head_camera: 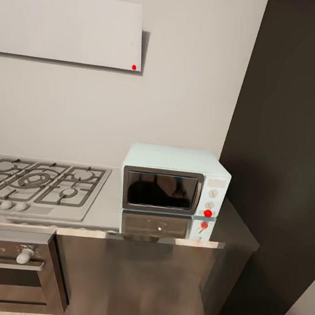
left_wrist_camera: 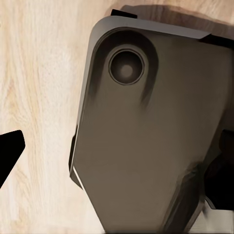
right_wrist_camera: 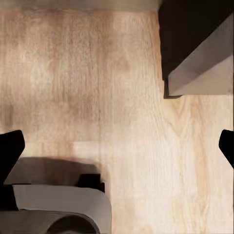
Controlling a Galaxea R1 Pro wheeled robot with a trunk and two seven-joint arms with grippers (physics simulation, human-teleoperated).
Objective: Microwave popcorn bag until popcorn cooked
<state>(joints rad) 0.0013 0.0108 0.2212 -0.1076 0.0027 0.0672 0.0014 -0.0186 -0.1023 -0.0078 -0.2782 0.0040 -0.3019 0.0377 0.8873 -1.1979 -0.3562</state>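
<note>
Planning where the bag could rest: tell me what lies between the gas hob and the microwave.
Head view: a bare strip of countertop separates the gas hob from the microwave; nothing stands there.

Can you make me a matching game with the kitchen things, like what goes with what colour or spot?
Things:
1. microwave
2. gas hob
3. hood
4. floor

Descriptions:
A. pale wood planks
B. white, slanted, up on the wall
C. pale blue, door shut, red knob
D. steel, set into the countertop, left of the microwave

Pairs: 1-C, 2-D, 3-B, 4-A
</note>
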